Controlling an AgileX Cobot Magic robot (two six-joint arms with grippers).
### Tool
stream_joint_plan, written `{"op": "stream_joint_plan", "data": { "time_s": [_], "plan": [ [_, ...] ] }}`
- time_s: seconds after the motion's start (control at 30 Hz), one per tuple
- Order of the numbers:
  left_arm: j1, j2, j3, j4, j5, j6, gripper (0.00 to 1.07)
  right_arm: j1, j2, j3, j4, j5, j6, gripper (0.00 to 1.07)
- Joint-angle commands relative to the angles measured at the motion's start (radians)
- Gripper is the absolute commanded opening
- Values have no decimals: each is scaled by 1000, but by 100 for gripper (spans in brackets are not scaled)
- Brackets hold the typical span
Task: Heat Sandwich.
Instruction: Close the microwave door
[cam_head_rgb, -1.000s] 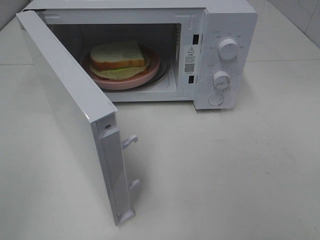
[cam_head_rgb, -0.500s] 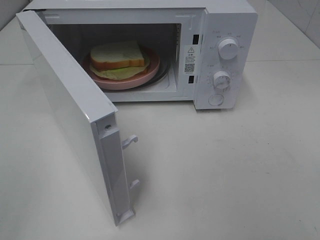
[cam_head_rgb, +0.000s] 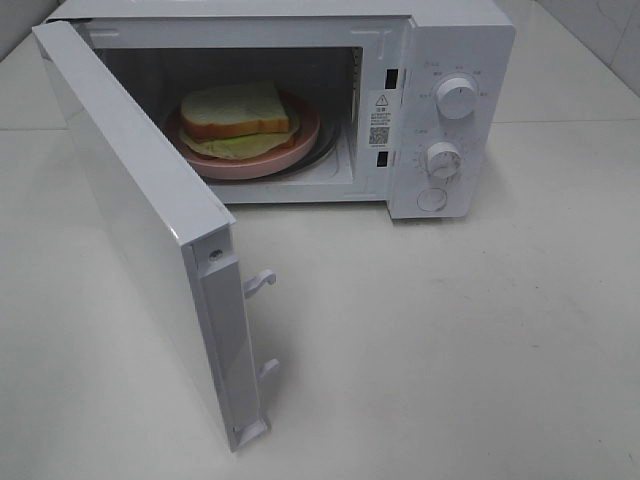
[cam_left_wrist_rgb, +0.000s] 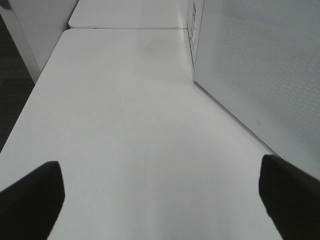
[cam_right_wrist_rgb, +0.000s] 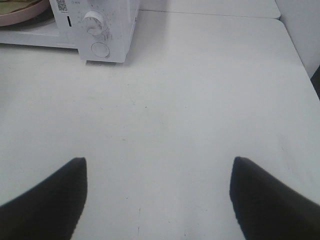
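Both jaws wide, empty, only tips showing; sandwich (cam_head_rgb: 237, 108) on plate (cam_head_rgb: 250, 166), rear shadowed inside microwave (cam_head_rgb: 462, 40).

- From here the microwave (cam_head_rgb: 460, 60) casing reads as smooth, slightly glossy white; I can't tell plastic from painted metal.
- Its door (cam_head_rgb: 130, 200) has a glossy edge, and my left wrist camera shows a fine dotted screen on its face.
- The knobs (cam_head_rgb: 457, 97) look like smooth white plastic.
- The plate (cam_head_rgb: 250, 165) is smooth pink with a soft sheen.
- The sandwich (cam_head_rgb: 235, 108) bread looks matt and porous.
- The bench (cam_head_rgb: 450, 340) is smooth matt white, faintly scuffed.
- The left claw (cam_left_wrist_rgb: 160, 172) and right claw (cam_right_wrist_rgb: 158, 170) look matt black.
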Motion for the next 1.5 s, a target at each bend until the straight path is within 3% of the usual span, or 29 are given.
{"op": "stream_joint_plan", "data": {
  "time_s": [0.03, 0.3, 0.53, 0.67, 0.73, 0.8, 0.9, 0.97, 1.03, 1.07, 1.17, 1.4, 1.5],
  "plan": [
    [1, -20, 2, 0, -6, -5, 100, -6, -27, 4, -2, -4, 1, 76],
    [1, -20, 1, 1, -7, -10, 99, -6, -27, 4, -2, -4, 1, 76],
    [1, -3, -39, 5, -52, -15, 90, -6, -27, 4, -2, -4, 1, 76],
    [1, 53, -42, 7, -93, -13, 78, -6, -27, 4, -2, -4, 1, 76],
    [1, 108, -42, 7, -145, -13, 65, -6, -27, 4, -2, -4, 1, 76],
    [1, 129, -42, 6, -155, -13, 62, -6, -27, 4, -2, -4, 1, 76],
    [1, 211, -42, 7, -182, -13, 42, -6, -27, 4, -2, -4, 1, 76],
    [1, 229, -42, 7, -189, -13, 37, -6, -27, 4, -2, -4, 1, 76],
    [1, 303, -42, 7, -219, -13, 20, -6, -27, 4, -2, -4, 1, 76],
    [1, 303, -42, 7, -219, -13, 20, -6, -27, 4, -2, -4, 1, 76],
    [1, 394, -42, 7, -265, -13, 0, -6, -27, 4, -2, -4, 1, 76],
    [1, 521, 13, 7, -463, -12, 0, -6, -27, 4, -2, -4, 1, 76],
    [1, 571, 81, 7, -657, -12, 0, -6, -27, 4, -2, -4, 1, 76]
  ]
}}
